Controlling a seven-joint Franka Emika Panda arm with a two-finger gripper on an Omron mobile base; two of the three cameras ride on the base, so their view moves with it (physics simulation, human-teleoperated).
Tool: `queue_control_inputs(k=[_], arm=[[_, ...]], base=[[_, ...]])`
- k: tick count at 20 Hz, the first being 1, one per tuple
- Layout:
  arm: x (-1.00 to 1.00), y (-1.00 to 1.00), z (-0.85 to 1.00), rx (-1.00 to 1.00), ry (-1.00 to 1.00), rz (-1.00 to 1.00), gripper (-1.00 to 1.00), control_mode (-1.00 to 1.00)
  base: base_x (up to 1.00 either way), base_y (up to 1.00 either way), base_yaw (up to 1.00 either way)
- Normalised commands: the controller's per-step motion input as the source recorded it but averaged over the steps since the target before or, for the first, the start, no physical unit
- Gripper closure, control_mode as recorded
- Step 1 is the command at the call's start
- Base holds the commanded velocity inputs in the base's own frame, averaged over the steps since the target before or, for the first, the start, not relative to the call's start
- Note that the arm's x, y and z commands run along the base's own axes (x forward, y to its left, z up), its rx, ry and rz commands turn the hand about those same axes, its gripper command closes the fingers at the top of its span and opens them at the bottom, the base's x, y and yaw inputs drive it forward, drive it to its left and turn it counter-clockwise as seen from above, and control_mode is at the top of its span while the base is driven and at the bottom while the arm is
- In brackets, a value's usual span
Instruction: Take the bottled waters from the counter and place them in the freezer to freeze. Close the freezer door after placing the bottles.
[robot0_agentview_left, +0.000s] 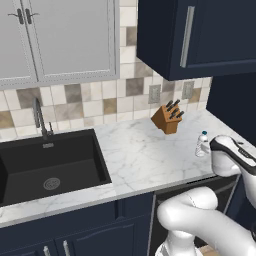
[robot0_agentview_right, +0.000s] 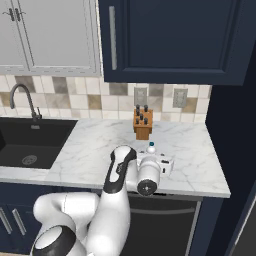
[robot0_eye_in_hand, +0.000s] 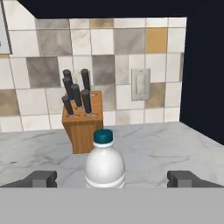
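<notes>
Gripper (robot0_eye_in_hand: 112, 178) open wide, I see its fingertips (robot0_eye_in_hand: 41, 178) flanking, not touching, the white blue-capped plastic bottle (robot0_eye_in_hand: 104, 164) standing near the marble tabletop's (robot0_eye_in_hand: 153, 148) front edge, wooden knife block (robot0_eye_in_hand: 82, 124) behind it.

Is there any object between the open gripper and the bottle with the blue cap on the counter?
No, nothing visible blocks it. In the hand view the bottle stands upright on the counter, centred between the fingertips of the open gripper. The knife block stands behind the bottle, near the tiled wall.
</notes>
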Motion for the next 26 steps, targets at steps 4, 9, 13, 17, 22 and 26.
queue_control_inputs(k=[4,9,13,17,22,26], arm=[[0.06,0.0,-0.16,-0.06,0.0,0.0,-1.0,-1.0],[0.0,0.0,-0.08,-0.07,0.0,0.02,-1.0,-1.0],[0.01,-0.02,-0.01,-0.04,0.0,0.04,-1.0,-1.0],[0.08,-0.03,0.0,-0.05,0.04,0.04,-1.0,-1.0],[0.22,-0.05,-0.01,-0.06,0.12,0.02,-1.0,-1.0],[0.23,0.0,-0.15,-0.08,0.08,0.06,-1.0,-1.0]], base=[[0.0,0.0,0.0],[0.0,0.0,0.0],[0.0,0.0,0.0],[0.0,0.0,0.0],[0.0,0.0,0.0],[0.0,0.0,0.0]])
